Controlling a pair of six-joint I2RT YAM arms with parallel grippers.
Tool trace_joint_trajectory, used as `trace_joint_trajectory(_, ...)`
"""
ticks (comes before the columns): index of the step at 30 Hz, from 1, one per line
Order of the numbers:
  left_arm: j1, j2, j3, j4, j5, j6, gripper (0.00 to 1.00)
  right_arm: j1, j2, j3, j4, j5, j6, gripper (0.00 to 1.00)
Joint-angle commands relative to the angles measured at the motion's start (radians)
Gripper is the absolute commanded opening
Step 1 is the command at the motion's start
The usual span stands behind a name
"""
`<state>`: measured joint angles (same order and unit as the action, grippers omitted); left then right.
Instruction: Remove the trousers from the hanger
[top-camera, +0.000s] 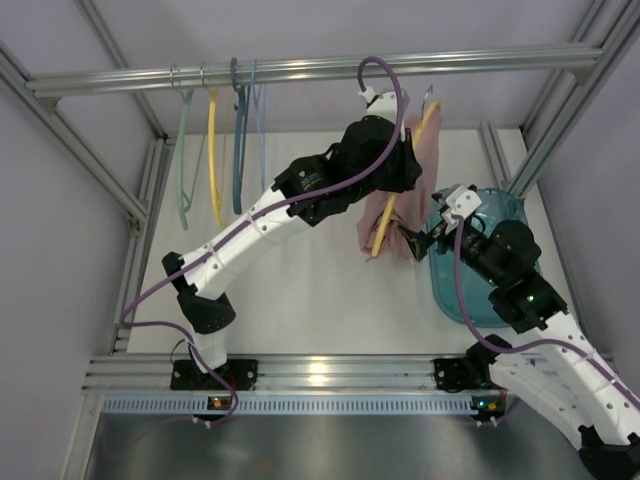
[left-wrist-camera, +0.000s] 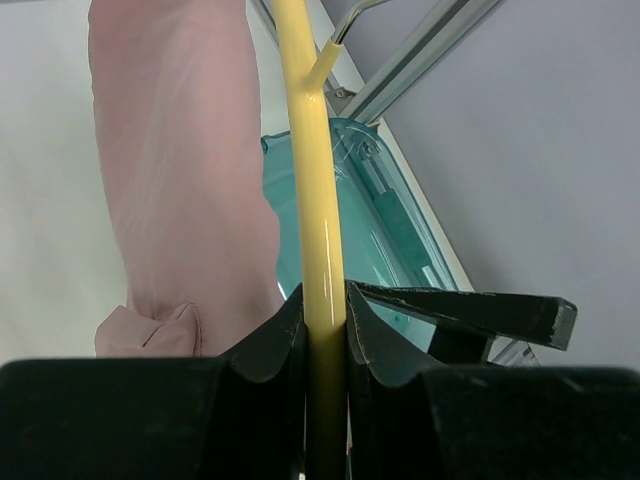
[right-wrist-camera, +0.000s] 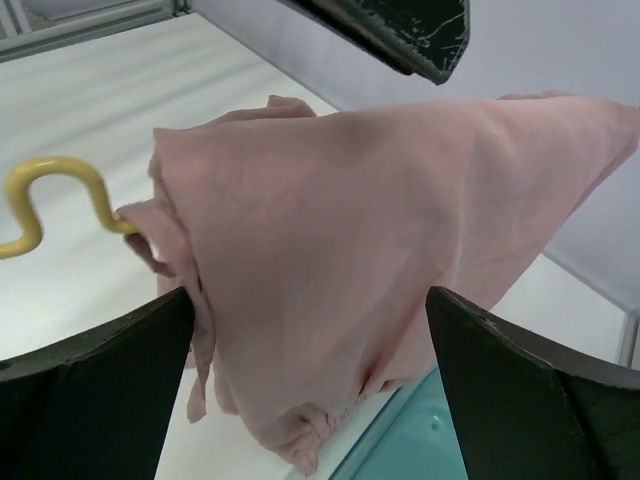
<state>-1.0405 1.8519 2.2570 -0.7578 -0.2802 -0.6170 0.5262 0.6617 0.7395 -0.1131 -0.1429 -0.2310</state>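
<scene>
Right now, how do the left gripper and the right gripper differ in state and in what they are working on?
The left gripper is shut on the hanger; the right gripper is open. The left gripper's fingers pinch the thin yellow frame, while the right gripper's fingers stand wide apart with the trousers between them, not clamped. Both have black fingers and meet at the same hanger and trousers.

Left arm (top-camera: 250, 225) stretched toward 1 o'clock; left gripper (left-wrist-camera: 325, 300) clamped on yellow hanger (left-wrist-camera: 318, 180). Right arm (top-camera: 530, 300) bent, reaching toward 11 o'clock; right gripper (right-wrist-camera: 308, 300) spread wide.
</scene>
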Motion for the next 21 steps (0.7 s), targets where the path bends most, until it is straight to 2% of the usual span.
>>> trace_joint_trajectory(1,-0.004,-0.069,0.012,0.175,0.002,0.033,0.0,0.011,-0.05,0.035,-0.067,-0.07,-0.059,0.99)
trace_joint_trajectory(3,-0.004,-0.075,-0.007,0.193,0.006,0.034,0.0,0.011,-0.08,0.041,-0.129,-0.125,-0.109,0.99)
trace_joint_trajectory(6,-0.004,-0.091,-0.031,0.209,0.012,0.039,0.0,0.011,-0.126,0.018,-0.135,-0.12,-0.145,0.99)
trace_joint_trajectory(11,-0.004,-0.103,-0.062,0.218,0.021,0.034,0.0,0.011,-0.079,0.052,-0.051,0.034,-0.036,0.99)
trace_joint_trajectory(14,-0.004,-0.103,-0.068,0.219,0.024,0.031,0.0,0.011,-0.047,0.08,0.004,0.017,0.008,0.99)
trace_joint_trajectory(21,-0.004,-0.097,-0.06,0.235,0.026,0.028,0.0,0.03,0.012,0.081,0.0,-0.029,0.032,0.99)
